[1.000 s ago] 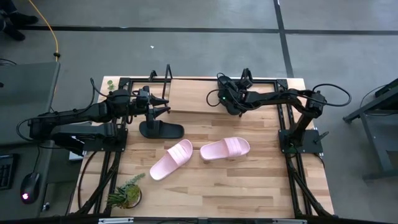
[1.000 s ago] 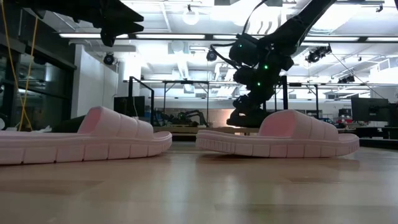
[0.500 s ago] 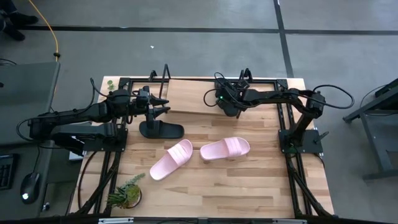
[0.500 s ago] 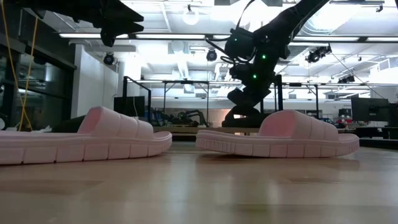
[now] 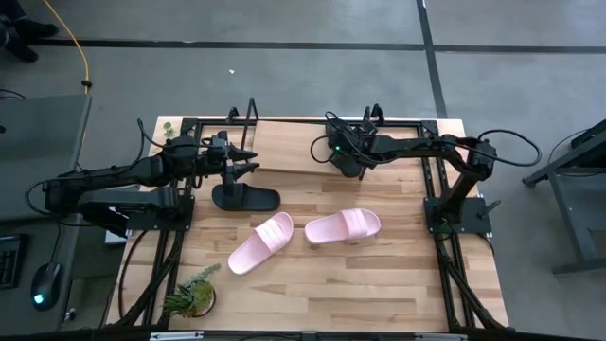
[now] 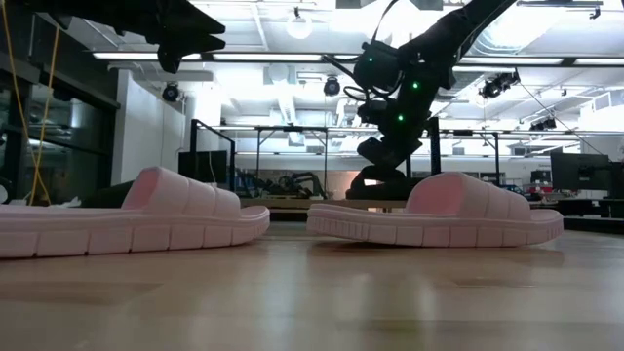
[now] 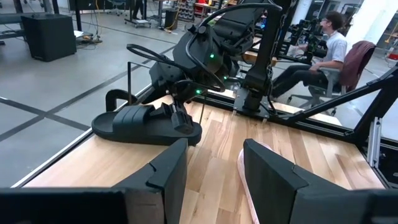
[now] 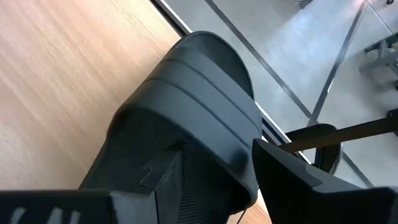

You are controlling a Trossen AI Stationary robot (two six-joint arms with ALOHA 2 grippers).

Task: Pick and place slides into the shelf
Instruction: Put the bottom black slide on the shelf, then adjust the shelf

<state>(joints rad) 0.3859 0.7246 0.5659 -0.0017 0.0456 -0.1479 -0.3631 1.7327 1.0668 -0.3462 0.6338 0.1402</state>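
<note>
While the wooden table [image 5: 379,284] carries everything, the shelf [image 5: 289,142] stands at its far edge as the landmark: a light board between thin black end hoops. Both dark arms reach in towards it. The right gripper [image 5: 333,152] is at the right end of the shelf board, and its fingers [image 8: 283,177] are clamped on either side of a black slide [image 7: 140,121], grasping it near one end. That held slide lies low over the shelf board with its sole down. From the pictures it cannot be told whether it fully rests on the board. The left gripper [image 5: 248,161] hangs at the shelf's left end, just off the board, with its fingers spread apart and nothing between them. On the table in front of the shelf's left end, near the left gripper, lies the second black slide [image 5: 244,199], flat on its sole. Farther out from the shelf, towards the middle of the table, lie the two pale pink slides. One pink slide [image 5: 261,243] is angled diagonally. The other pink slide [image 5: 343,226] sits just beside it, nearly parallel to the shelf, and the two are close at their tips. A small potted plant [image 5: 192,294] stands well apart from the shelf, at the near left corner of the table. Beyond the shelf, a person [image 7: 333,43] sits in a chair in the room.
</note>
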